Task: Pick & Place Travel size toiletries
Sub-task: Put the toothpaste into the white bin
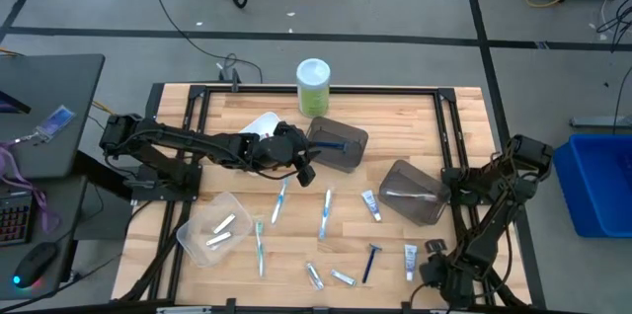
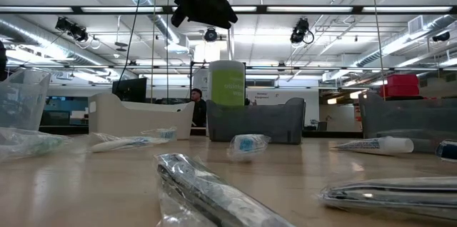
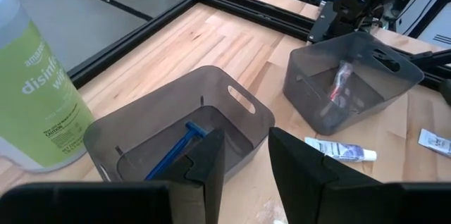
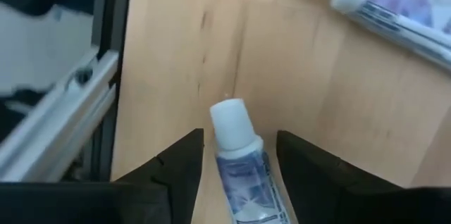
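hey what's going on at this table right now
Two robot arms are sorting travel toiletries into bins. The left end effector hovers open over a dark bin that holds a blue razor. The right end effector, open near the table's front edge, straddles a small tube lying on the wood. More items lie loose.

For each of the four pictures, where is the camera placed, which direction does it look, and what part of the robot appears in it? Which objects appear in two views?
High: overhead, straight down; both arms.
Low: at tabletop height, level across the table; one arm overhead.
Left wrist: past the left gripper, open, above a dark bin holding a razor.
Right wrist: down at the right gripper, open around a tube on the table.
Shared: green canister, in high, low and left wrist.
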Tool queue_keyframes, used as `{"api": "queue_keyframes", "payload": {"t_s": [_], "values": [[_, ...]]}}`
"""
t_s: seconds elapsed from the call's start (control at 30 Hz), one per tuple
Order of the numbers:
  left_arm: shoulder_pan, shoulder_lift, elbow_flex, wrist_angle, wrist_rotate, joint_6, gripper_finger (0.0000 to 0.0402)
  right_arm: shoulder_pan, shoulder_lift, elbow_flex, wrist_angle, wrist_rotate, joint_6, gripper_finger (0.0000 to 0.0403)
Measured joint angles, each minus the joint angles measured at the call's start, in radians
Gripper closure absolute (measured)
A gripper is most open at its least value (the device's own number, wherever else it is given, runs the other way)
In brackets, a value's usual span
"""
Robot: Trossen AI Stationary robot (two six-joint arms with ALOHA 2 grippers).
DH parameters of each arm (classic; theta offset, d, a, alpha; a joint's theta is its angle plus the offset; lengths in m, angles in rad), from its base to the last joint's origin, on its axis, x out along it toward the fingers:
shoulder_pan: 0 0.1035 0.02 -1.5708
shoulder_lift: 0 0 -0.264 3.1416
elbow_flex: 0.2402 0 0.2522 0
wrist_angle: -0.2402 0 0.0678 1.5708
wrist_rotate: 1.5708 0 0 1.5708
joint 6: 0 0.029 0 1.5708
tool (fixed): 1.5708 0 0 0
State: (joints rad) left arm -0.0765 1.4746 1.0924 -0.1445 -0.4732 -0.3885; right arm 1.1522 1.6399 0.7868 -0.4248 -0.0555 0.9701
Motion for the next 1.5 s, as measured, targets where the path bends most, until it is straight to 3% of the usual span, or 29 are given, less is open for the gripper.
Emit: {"api": "queue_keyframes", "payload": {"t_s": [0.3, 0.73, 1.0, 1.17, 1.37, 1.5], "values": [[0.000, 0.000, 0.000, -0.001, 0.000, 0.038, 0.0285, 0.000, -0.012, 0.000, -0.001, 0.024, 0.067, 0.0228], [0.000, 0.000, 0.000, 0.000, 0.000, 0.102, 0.0285, 0.007, -0.012, 0.002, -0.036, 0.044, -0.096, 0.0285], [0.001, 0.000, 0.000, 0.000, 0.000, 0.141, 0.0285, -0.051, -0.021, 0.001, -0.031, 0.058, 0.022, 0.0313], [0.001, 0.000, 0.000, 0.000, 0.000, 0.140, 0.0285, -0.135, -0.087, 0.007, -0.043, 0.159, 0.129, 0.0314], [0.001, 0.000, 0.000, 0.001, 0.005, 0.139, 0.0285, -0.258, -0.220, 0.027, -0.039, 0.216, 0.102, 0.0314], [0.001, 0.000, 0.000, 0.005, 0.013, 0.075, 0.0285, -0.309, -0.276, 0.027, -0.061, 0.491, -0.129, 0.0314]]}}
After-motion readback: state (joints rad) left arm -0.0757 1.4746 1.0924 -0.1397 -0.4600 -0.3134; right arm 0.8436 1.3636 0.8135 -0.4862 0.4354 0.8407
